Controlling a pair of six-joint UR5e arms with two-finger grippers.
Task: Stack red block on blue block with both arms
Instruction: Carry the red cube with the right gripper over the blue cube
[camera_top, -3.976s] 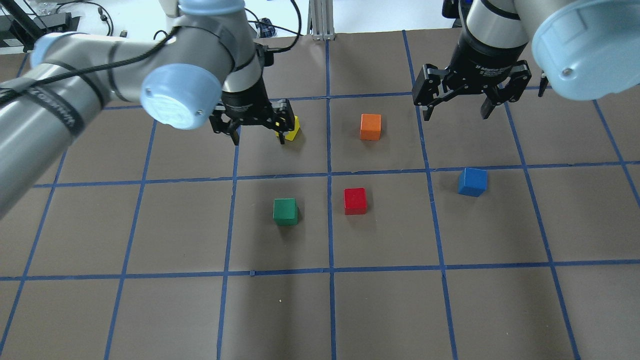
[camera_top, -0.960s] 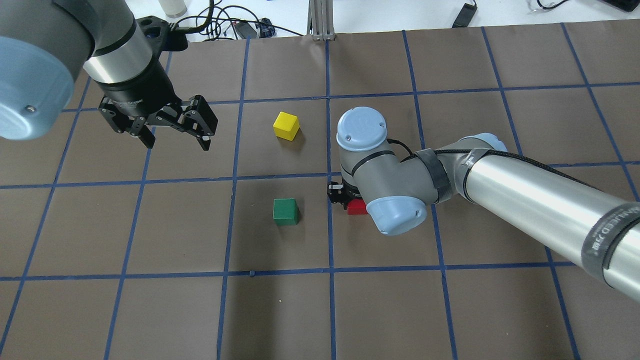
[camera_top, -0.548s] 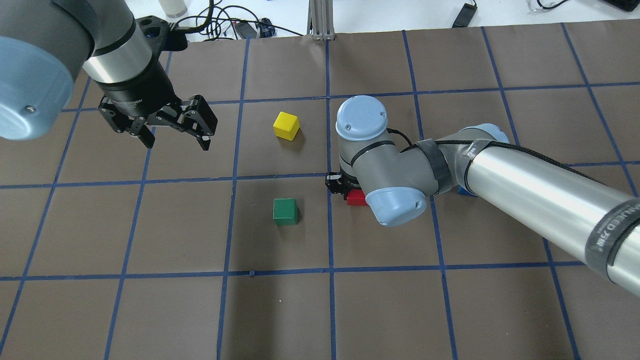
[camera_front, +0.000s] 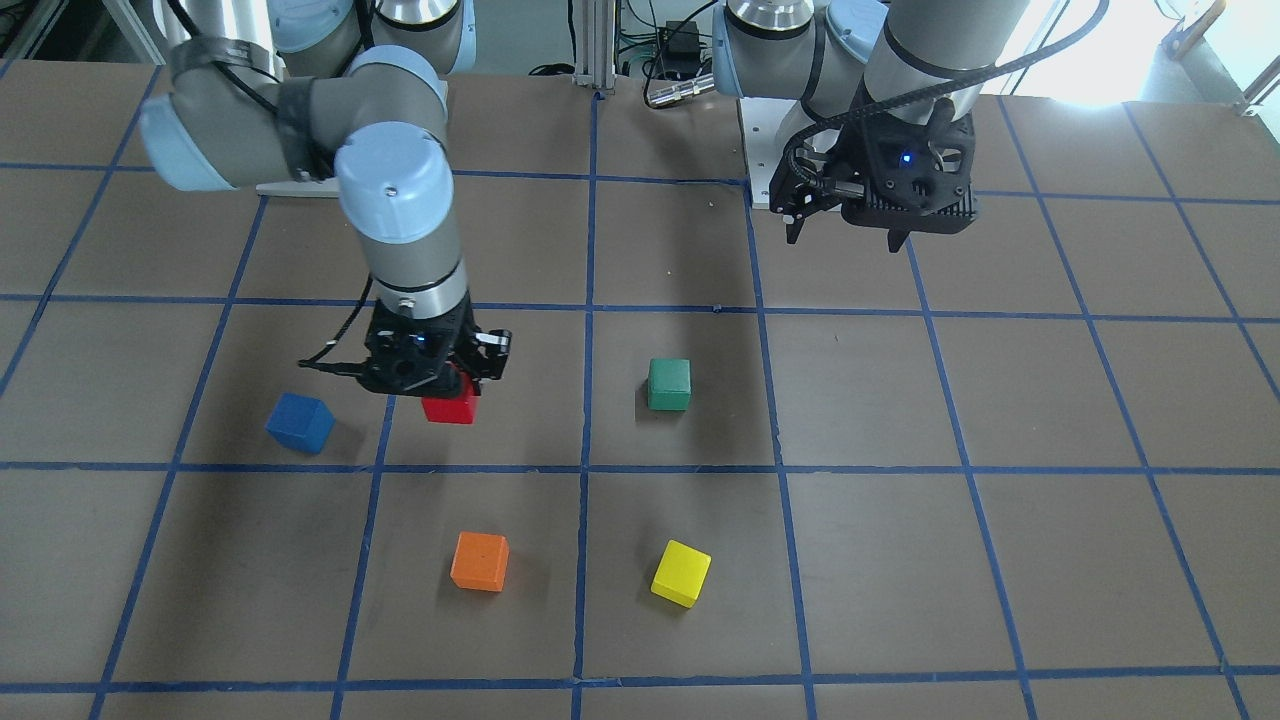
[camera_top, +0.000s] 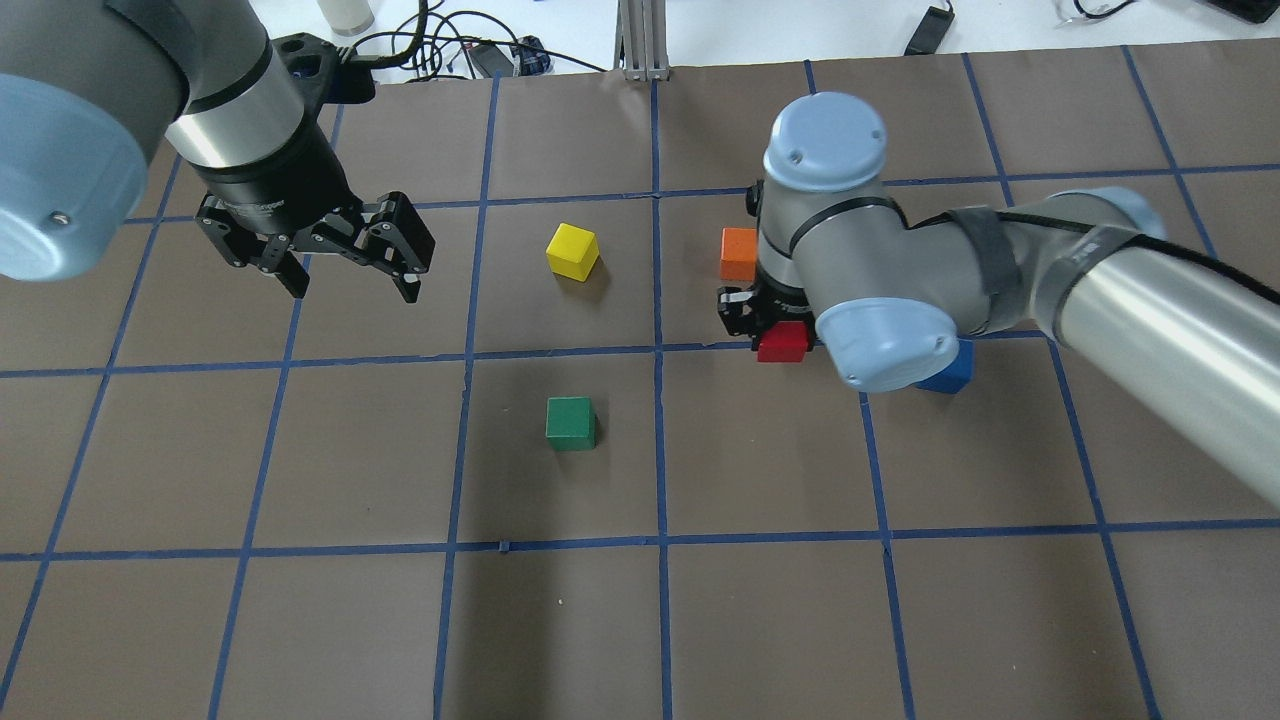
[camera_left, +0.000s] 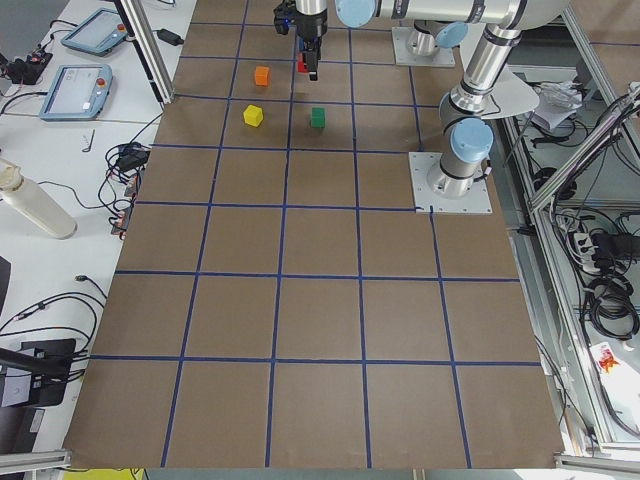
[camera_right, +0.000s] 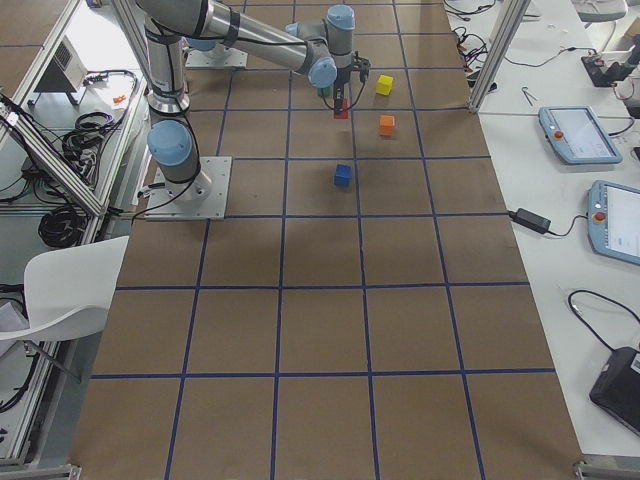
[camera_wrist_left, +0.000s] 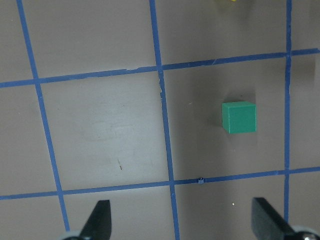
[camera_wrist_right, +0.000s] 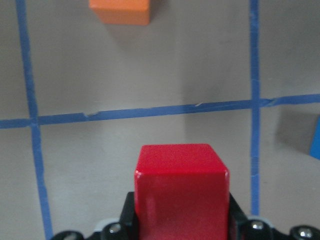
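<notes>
firmly, right gripper (camera_front: 446, 384) clamps the red block (camera_front: 450, 408) near the blue block (camera_front: 299, 422) — left gripper (camera_top: 353, 288) spread wide.

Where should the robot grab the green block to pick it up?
Pinch two opposite flat sides of the green block, coming straight down from above. It is a cube lying flat on the table, nothing touching it, so its sides are free. The left gripper is open and empty.

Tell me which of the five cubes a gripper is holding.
The red block, clamped in the right gripper. The blue block, green cube, orange cube and yellow cube all sit free on the table.
</notes>
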